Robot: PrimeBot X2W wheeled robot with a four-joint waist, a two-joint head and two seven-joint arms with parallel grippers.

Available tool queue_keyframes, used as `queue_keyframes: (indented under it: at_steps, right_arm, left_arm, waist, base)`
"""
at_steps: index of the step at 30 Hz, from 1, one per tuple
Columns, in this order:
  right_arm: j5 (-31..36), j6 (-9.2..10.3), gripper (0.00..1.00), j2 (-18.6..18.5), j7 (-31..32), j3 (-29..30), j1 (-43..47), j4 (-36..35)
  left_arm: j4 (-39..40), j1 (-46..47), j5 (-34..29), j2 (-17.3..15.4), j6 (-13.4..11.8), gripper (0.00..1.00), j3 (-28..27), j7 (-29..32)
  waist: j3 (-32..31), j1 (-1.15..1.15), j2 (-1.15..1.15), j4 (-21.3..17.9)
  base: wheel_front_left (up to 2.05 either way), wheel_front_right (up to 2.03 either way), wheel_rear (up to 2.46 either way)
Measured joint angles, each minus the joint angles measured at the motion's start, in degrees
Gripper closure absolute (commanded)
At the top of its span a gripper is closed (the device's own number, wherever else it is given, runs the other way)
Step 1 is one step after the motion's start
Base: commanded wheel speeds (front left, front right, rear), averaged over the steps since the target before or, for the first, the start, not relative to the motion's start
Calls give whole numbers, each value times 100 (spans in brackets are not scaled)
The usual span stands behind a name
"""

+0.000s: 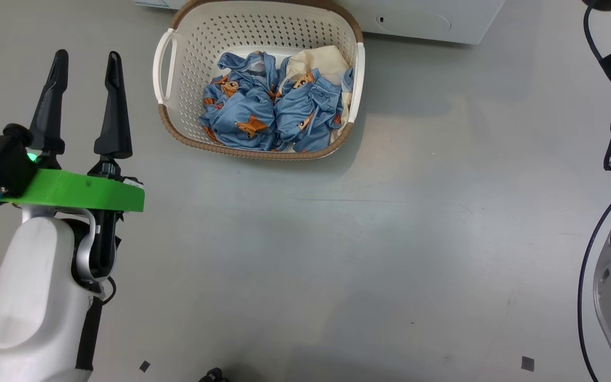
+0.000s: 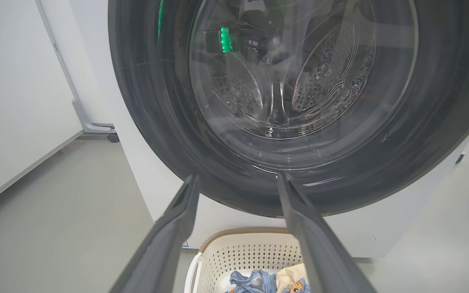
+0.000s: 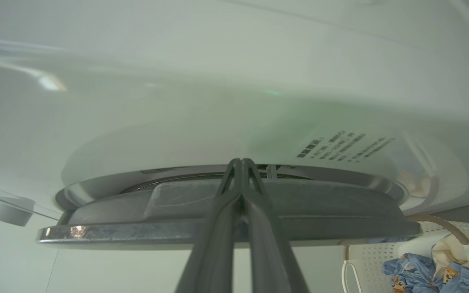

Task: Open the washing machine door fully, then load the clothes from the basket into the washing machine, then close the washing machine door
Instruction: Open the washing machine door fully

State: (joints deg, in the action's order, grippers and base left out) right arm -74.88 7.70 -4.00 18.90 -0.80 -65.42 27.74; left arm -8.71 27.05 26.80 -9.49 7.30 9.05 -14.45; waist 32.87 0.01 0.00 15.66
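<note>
The robot is working on the first step: opening the door [image 3: 320,203]. The right gripper [image 3: 240,162] is reaching to the door's edge with its jaws pressed tight together, gripping nothing. Its tips are sitting at the seam between the door and the washer's [image 3: 177,101] white front. They appear to be wedged into a narrow gap there, though the close, skewed view is making that hard to confirm. The door is lying almost flat against the washer, at most a crack ajar.

The left gripper [image 1: 87,55] is hanging spread wide and empty over the floor [image 1: 337,239], left of the basket [image 1: 263,153]. The basket is standing just in front of the washer, with the clothes [image 1: 263,106] bundled inside.

Next, I judge, the right arm is going to need to hook behind the door's edge and swing it out along its hinge arc, all the way. The tips risk slipping off the glossy edge as it goes. The basket is sitting close below, so the sweep may be passing just over it.
</note>
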Motion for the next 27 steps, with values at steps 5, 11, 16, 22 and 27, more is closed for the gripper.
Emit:
queue_keyframes:
  at_steps: [5,11,16,22,27]
  right_arm:
    - [66,0,100,-12,43,-80,-149,145]
    - [90,0,100,-12,101,-149,-265,353]
    - [96,1,100,-26,99,-116,-371,512]
    - [186,0,100,-29,99,-101,-549,676]
    - [189,0,100,-42,103,-80,-653,816]
  left_arm:
    - [-13,77,3,94,0,0,18,0]
    - [-54,84,3,99,0,0,20,0]
    - [-78,87,4,108,0,0,24,-1]
    - [-87,103,47,116,0,0,33,0]
    - [-138,114,47,142,0,0,36,0]
  waist:
    - [119,0,0,107]
    - [170,0,0,189]
    - [185,0,0,240]
    - [255,-1,0,291]
    - [302,-1,0,336]
  base:
    - [0,0,0]
    - [0,0,0]
    - [0,0,0]
    - [0,0,0]
    - [0,0,0]
